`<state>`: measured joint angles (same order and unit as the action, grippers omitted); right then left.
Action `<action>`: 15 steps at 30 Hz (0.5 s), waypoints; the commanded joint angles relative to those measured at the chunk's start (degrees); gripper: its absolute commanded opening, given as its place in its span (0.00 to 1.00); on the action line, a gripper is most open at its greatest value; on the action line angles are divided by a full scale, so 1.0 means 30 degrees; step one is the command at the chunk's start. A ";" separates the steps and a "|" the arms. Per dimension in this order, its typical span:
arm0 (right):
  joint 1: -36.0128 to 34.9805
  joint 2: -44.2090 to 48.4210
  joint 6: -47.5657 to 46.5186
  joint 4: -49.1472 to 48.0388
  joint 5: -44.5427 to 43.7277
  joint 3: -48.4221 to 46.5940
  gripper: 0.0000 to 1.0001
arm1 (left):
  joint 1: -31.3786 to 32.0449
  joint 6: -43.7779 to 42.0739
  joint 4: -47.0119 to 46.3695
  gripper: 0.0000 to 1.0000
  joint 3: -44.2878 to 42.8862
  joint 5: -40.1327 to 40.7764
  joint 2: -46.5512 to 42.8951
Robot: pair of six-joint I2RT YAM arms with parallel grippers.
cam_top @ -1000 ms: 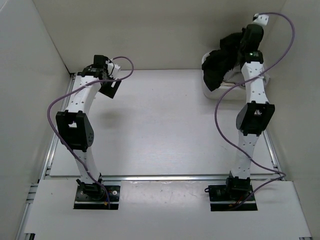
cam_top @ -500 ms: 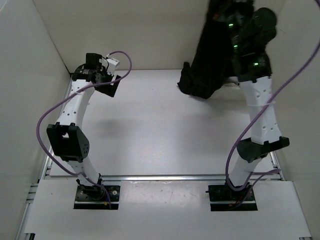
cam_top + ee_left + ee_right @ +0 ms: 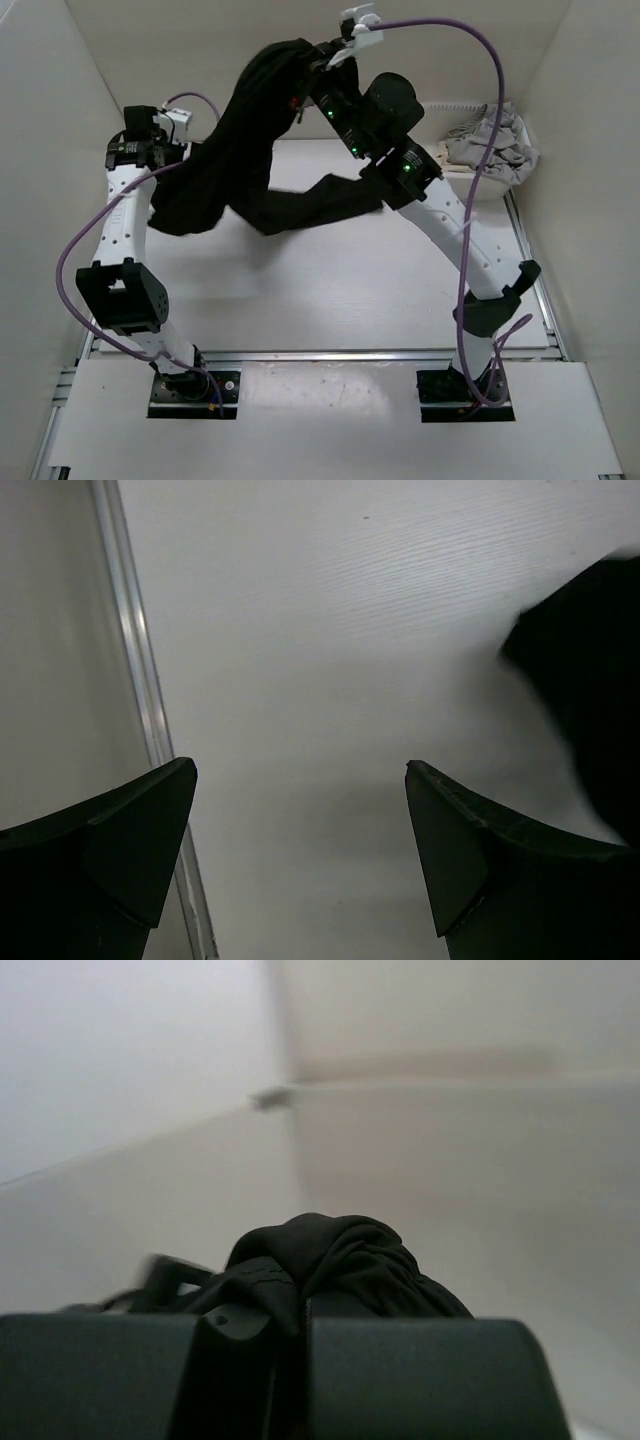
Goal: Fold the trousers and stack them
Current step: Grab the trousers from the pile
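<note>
The left claw (image 3: pixel 298 785) stood spread and empty, with an edge of the black trousers (image 3: pixel 240 150) hanging just to its right. The right claw (image 3: pixel 312 58) was pressed together on a bunched fistful of that cloth, the rest draping below it and to its left. That small pinch could have slipped under the hanging weight, or a leg snagged the left arm. There were two claws, one black pair and one pale heap (image 3: pixel 492 148) well right of the right claw, its pieces too tangled to count.

White arms (image 3: pixel 115 222), black joints (image 3: pixel 120 300), purple cables (image 3: pixel 430 21)
</note>
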<state>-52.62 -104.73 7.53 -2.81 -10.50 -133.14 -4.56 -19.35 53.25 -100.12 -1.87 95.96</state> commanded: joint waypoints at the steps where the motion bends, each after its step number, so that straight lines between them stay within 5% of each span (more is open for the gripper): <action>1: 0.0985 0.2971 0.1000 0.2592 -0.8397 0.1717 0.00 | -0.0327 -0.0343 -0.0466 0.97 -0.0525 0.0738 -0.0904; 4: 0.2127 0.5662 0.4599 0.7022 -1.0089 0.7154 0.00 | -0.0327 -0.1544 -0.0466 0.97 -0.0525 0.0945 -0.0904; 5: 0.2710 0.7382 0.6378 0.8509 -1.0093 1.0625 0.16 | -0.0066 -0.2127 -0.0466 0.97 -0.0322 0.1177 -0.0730; 9: 0.3683 0.9683 0.7801 1.2200 -0.6153 1.5368 0.99 | 0.0871 -0.3332 -0.0466 0.97 0.0934 0.0948 -0.0728; 15: 0.4500 0.9274 0.8885 1.5965 -0.5200 1.9351 0.99 | 0.2978 -0.4853 -0.0466 0.89 0.5351 0.1613 -0.0261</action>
<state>-40.36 -76.47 29.74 36.58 -27.81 -79.72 0.62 -29.65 50.68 -91.07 1.10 95.70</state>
